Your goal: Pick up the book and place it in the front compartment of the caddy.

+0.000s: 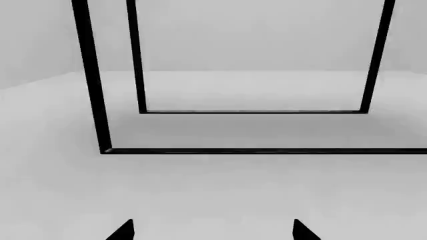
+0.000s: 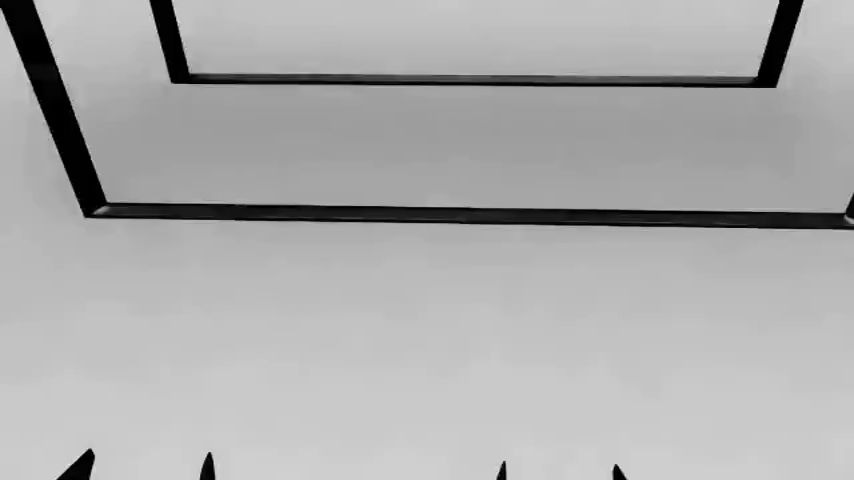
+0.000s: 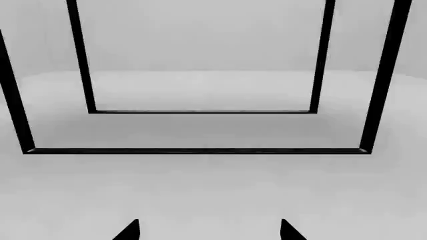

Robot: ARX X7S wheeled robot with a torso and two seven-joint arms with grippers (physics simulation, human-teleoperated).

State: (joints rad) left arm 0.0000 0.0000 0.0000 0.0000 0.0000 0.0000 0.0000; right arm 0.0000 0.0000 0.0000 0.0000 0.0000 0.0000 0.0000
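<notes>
From my seat the head camera gives me almost nothing to work with: pale grey floor [image 2: 427, 340], and two black frame legs, the nearer frame [image 2: 454, 213] running across at about twelve o'clock and the farther frame [image 2: 467, 78] behind it at the top.

Going left to right along the bottom edge: the left gripper [image 2: 140, 470] shows only as two black tips at about seven o'clock, set apart with bare floor between them, so I read its fingers as spread and holding nothing. The right gripper [image 2: 561, 472] sits at about five o'clock, again two tips with a gap and nothing between.

Both wrist cameras agree. The left one shows its fingertips [image 1: 123, 231] parted, looking low across the floor at the frames; the right one shows the same with its own fingertips [image 3: 130, 231]. I take it the arms hang low and forward because they are parked at rest, which is why the cameras look under the furniture and not onto it.

Neither the book nor the caddy shows in any view. I judge they sit above on whatever the frames carry, so raising the view comes first.
</notes>
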